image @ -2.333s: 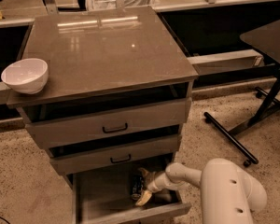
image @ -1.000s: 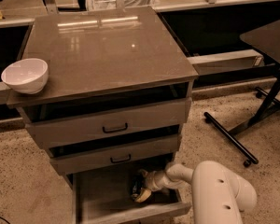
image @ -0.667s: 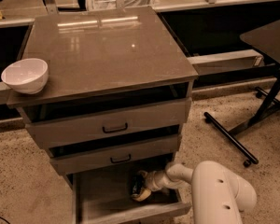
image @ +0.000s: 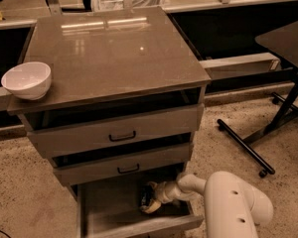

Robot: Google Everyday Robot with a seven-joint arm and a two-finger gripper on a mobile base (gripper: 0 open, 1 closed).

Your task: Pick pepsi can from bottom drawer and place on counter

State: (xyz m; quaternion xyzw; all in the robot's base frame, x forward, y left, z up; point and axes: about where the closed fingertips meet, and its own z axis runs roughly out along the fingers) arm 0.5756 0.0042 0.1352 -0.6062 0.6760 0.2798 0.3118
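Currently: gripper [image: 151, 205] down inside the open bottom drawer [image: 105, 213], right at the pepsi can [image: 146, 197].
Left to right: white bowl [image: 27, 80] sits on the far-left edge of the counter [image: 114, 51], mid-left of frame. Under the counter, two drawer fronts [image: 114, 132] with black bar handles, each slightly ajar. The bottom drawer is pulled out at lower centre, its floor bare on the left half. The can is on the drawer's right side, a dark shape mostly hidden by the gripper. Can't tell whether the gripper is spread or clamped on it. White arm [image: 233, 202] enters from lower right. Dark table [image: 288, 38] with black legs at the right edge, well apart from the cabinet.
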